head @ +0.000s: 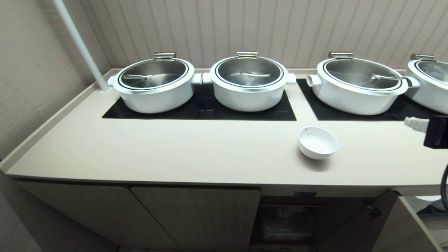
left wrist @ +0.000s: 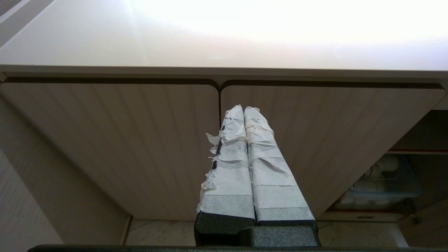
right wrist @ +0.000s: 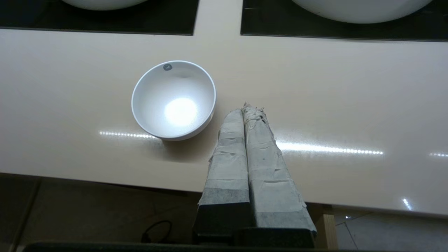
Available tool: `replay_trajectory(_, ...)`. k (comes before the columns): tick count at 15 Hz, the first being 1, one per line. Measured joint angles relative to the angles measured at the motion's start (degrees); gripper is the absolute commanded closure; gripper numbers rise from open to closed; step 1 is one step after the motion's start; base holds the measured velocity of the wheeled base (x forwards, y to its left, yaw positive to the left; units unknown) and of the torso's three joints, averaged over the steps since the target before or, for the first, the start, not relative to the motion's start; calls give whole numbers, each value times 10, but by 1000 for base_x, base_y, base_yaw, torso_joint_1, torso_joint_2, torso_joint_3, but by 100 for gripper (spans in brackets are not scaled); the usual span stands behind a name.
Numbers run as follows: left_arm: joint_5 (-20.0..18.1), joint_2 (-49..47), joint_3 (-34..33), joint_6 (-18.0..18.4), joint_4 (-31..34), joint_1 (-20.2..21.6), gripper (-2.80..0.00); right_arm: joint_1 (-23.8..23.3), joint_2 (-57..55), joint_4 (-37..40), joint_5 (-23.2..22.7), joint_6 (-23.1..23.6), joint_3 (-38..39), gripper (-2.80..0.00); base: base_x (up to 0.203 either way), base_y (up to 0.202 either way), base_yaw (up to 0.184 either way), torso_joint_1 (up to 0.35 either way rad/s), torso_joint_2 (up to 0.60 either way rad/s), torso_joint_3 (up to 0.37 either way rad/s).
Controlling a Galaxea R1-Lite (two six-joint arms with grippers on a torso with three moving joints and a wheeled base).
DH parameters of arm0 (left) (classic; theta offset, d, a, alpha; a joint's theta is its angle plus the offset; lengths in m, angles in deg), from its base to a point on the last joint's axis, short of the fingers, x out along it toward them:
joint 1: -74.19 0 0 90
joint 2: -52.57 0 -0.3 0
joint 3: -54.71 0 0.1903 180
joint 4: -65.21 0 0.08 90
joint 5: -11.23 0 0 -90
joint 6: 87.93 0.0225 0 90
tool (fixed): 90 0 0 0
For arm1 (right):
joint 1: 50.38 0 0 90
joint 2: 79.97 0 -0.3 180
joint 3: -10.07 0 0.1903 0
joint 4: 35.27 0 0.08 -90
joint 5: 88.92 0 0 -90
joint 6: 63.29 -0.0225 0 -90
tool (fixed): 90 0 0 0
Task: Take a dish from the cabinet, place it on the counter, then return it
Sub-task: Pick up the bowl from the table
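Note:
The dish, a small white round bowl, stands upright and empty on the beige counter, near its front edge and right of centre; it also shows in the right wrist view. My right gripper hovers over the counter just beside the dish, apart from it, shut with nothing between its taped fingers; its tip shows at the head view's right edge. Below the counter, the cabinet stands open on the right, with dim dishware inside. My left gripper is parked low before the closed cabinet doors, shut and empty.
Several big white lidded pots stand on black cooktop panels along the back of the counter. A white pole rises at the back left corner. The open cabinet door swings out at the lower right.

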Motion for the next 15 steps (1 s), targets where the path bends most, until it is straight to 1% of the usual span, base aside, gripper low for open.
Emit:
replay_trajectory(2, 0, 0, 0, 0, 0, 0, 0, 12, -62, 53, -1, 1, -75, 0, 0, 0, 0, 0, 0, 0)
replay_trajectory(4, 0, 0, 0, 0, 0, 0, 0, 19, -112, 125, 0, 2, -148, 0, 0, 0, 0, 0, 0, 0)
replay_trajectory(8, 0, 0, 0, 0, 0, 0, 0, 24, -217, 323, 0, -2, -329, 0, 0, 0, 0, 0, 0, 0)
replay_trajectory(10, 0, 0, 0, 0, 0, 0, 0, 28, -271, 401, 1, -6, -412, 0, 0, 0, 0, 0, 0, 0)
replay_trajectory(13, 0, 0, 0, 0, 0, 0, 0, 34, -345, 498, 2, -11, -531, 0, 0, 0, 0, 0, 0, 0)
replay_trajectory(15, 0, 0, 0, 0, 0, 0, 0, 40, -390, 554, 3, -25, -598, 0, 0, 0, 0, 0, 0, 0)
